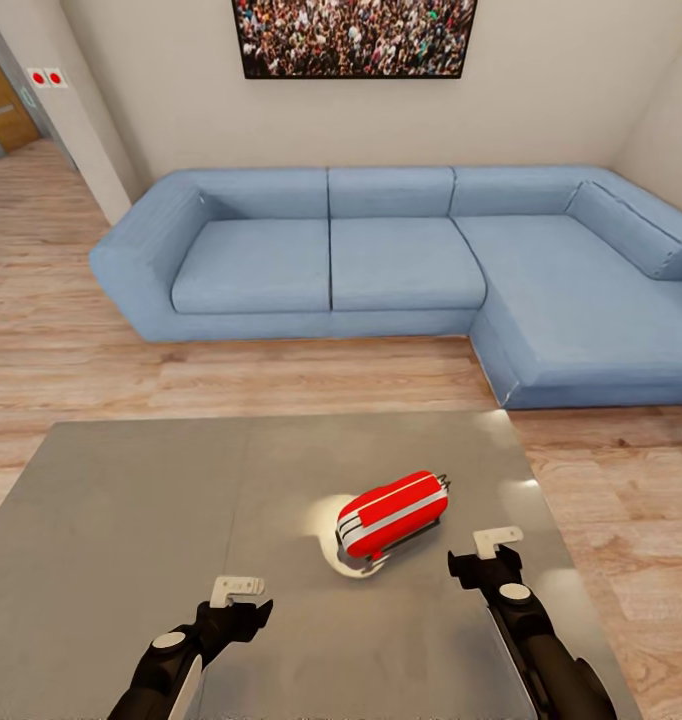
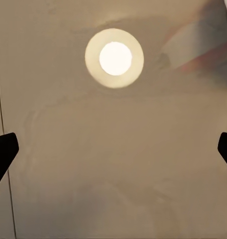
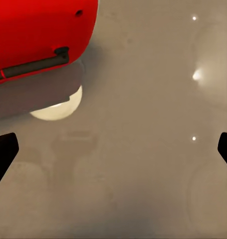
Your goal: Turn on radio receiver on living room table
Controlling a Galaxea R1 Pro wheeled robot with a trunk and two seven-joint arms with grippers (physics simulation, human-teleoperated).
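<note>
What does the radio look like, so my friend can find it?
Find the big blue sofa, then the low grey table in front of it. On the table, toward the robot's right gripper, lies the radio. It is small, rounded and bright red with a white stripe, the only colourful thing there.

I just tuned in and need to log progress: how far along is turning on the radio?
Done: the robot has reached the table in the living room, and the radio receiver lies just ahead. In hand: the right gripper hovers open close beside the radio, not touching it; the left gripper waits open over bare tabletop. Left: pressing the switch itself. Nothing visible shows whether the radio is on.
</note>
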